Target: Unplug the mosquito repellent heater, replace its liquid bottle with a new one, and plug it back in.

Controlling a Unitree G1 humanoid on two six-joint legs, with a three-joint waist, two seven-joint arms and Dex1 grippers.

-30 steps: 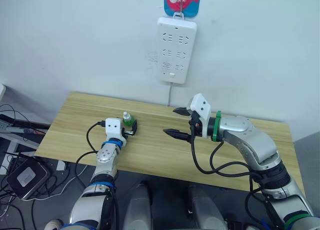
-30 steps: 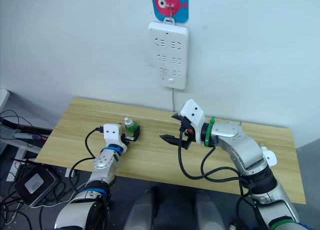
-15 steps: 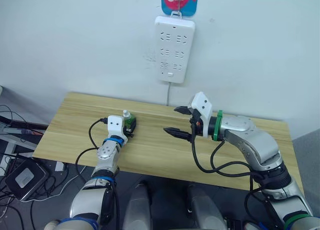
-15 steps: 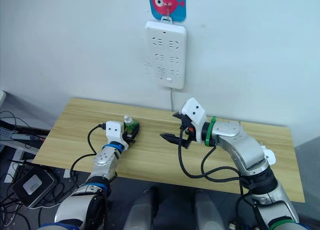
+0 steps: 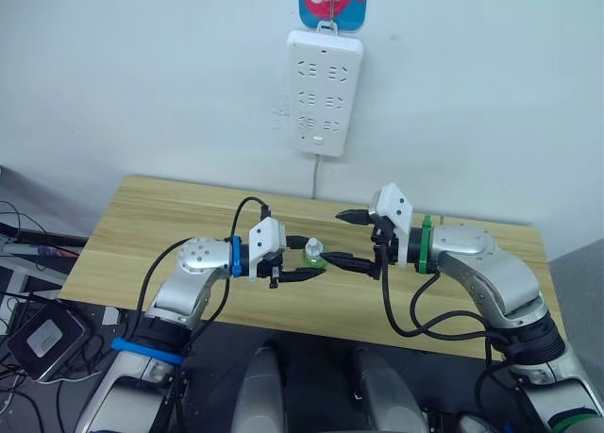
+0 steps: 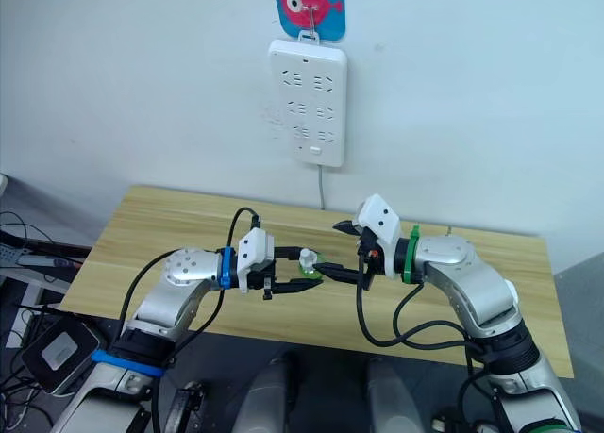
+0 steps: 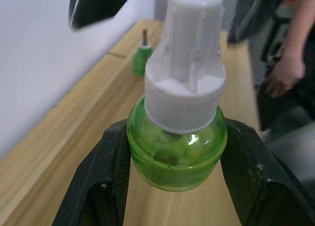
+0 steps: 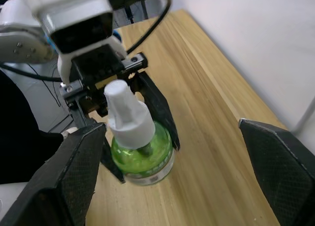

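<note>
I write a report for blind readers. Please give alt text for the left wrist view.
A green bottle with a white cap is held upright between two black fingers of the left gripper, over a wooden table. A second green bottle stands farther along the table, and a person's hand shows beyond its edge.

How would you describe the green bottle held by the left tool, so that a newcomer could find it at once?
Start at the white power strip on the wall, then drop to the wooden table below it. Above the table's middle the two tools face each other, and the left tool is shut on the green bottle. It has a tall white ribbed cap; the second green bottle farther along the table has a thin bare stem.
</note>
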